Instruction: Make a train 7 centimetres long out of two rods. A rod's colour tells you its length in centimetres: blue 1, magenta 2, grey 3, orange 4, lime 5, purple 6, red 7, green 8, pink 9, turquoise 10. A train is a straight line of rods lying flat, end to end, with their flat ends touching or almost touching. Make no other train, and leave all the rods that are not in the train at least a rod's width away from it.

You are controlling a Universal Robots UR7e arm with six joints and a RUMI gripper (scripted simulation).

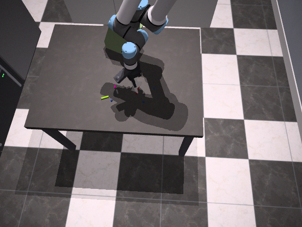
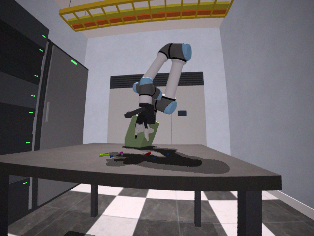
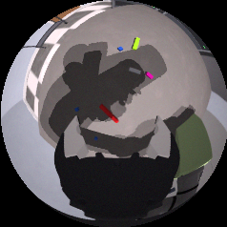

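A lime rod (image 1: 105,97) lies flat on the dark table, left of centre. A short magenta rod (image 1: 115,86) and a grey rod (image 1: 116,91) lie just right of it, apart from each other. A red rod (image 1: 136,93) lies in the arm's shadow, partly hidden by my gripper (image 1: 135,86). The gripper is open and empty and hangs well above the table (image 2: 140,137), over the red rod (image 2: 147,153). In the wrist view the red rod (image 3: 109,113) lies just ahead of the fingers, with the lime rod (image 3: 135,43) and the magenta rod (image 3: 149,75) farther off.
Three small blue rods lie scattered: one by the lime rod (image 1: 111,100), one below the red rod (image 1: 143,101), one to the right (image 1: 154,88). The arm's green base block (image 1: 113,40) stands at the table's back. Dark cabinets stand left of the table.
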